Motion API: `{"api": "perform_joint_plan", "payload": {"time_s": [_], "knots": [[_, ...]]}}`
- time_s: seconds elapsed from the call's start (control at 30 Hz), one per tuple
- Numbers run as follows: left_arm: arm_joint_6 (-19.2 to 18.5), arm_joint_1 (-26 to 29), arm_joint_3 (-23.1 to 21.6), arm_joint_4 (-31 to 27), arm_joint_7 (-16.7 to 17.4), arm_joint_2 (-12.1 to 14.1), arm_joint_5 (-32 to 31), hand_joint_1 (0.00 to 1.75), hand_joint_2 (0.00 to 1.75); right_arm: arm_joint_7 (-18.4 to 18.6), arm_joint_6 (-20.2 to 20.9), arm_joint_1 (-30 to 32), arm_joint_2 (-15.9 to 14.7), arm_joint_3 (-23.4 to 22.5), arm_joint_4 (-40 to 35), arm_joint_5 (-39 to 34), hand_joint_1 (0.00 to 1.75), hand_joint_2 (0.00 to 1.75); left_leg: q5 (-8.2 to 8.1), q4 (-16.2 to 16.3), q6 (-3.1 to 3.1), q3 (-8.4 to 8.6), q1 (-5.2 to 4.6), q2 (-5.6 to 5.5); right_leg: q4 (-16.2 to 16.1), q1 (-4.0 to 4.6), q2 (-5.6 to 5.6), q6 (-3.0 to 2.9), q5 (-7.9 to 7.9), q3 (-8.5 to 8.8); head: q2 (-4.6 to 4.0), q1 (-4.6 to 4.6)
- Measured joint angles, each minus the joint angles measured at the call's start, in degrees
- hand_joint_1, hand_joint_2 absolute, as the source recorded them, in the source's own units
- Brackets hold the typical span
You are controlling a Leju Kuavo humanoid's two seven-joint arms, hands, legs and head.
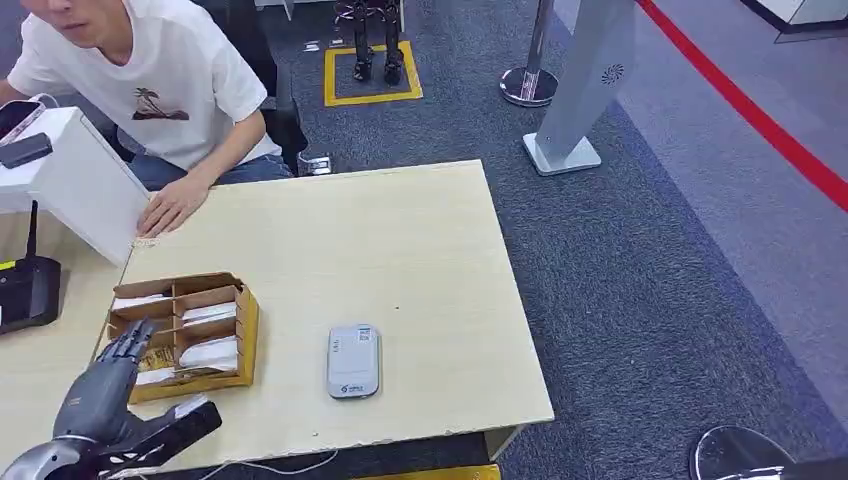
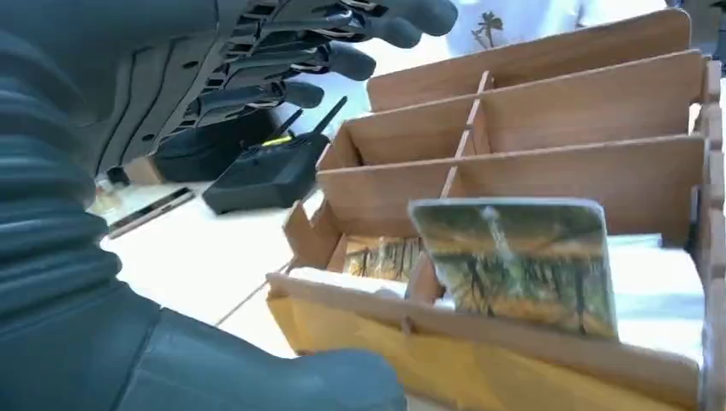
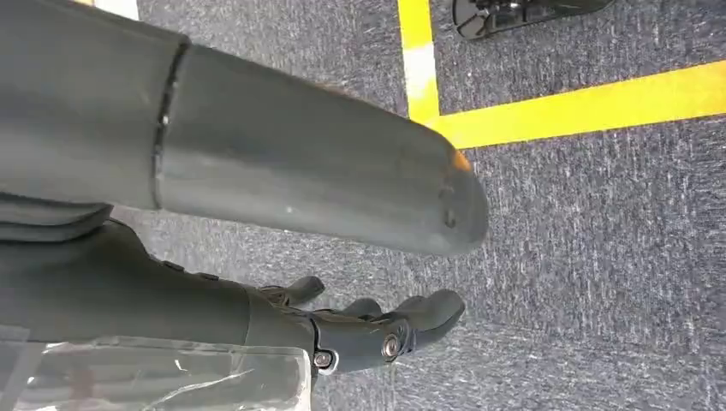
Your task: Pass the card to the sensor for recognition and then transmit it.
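We see one brown cardboard divider box (image 1: 185,335) on the pale wooden table (image 1: 400,250), holding several cards; one forest-printed card (image 2: 518,261) leans upright in a near compartment, long axis across the box. One grey-white rectangular card sensor (image 1: 353,361) lies right of the box. The left hand (image 1: 105,385) hovers at the box's left edge, fingers spread, empty. The right hand (image 3: 377,330) hangs over carpet, fingers loosely apart. A person's hand (image 1: 172,207) rests beyond the box.

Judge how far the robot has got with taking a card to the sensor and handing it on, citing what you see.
Nothing looks done yet. The cards lie in the cardboard box, one standing tilted in a compartment in the left wrist view. In hand: the left hand hovers open at the box, holding nothing. The right hand hangs over the carpet. Left: picking a card, presenting it to the grey reader, then passing it on.
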Motion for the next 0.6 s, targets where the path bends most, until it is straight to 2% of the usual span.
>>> {"api": "perform_joint_plan", "payload": {"time_s": [0.27,0.6], "knots": [[-2.2,-4.0,-0.2,2.3,-1.1,2.6,1.0,0.0,1.75,-0.1,0.6,-0.2,0.0,0.0,0.0,0.2,0.0,0.0,0.0,0.0,0.0,0.0,0.0,0.01,0.0,0.0,0.01,0.0,0.0,0.0,0.0,-0.02],[-2.5,-5.4,-0.8,3.6,-1.4,3.4,1.2,0.0,1.75,0.0,0.6,-0.2,0.0,0.0,0.0,0.3,0.0,0.0,-0.01,0.0,0.0,-0.01,-0.01,0.01,0.0,0.0,0.02,0.0,0.0,-0.02,0.0,-0.02]]}}
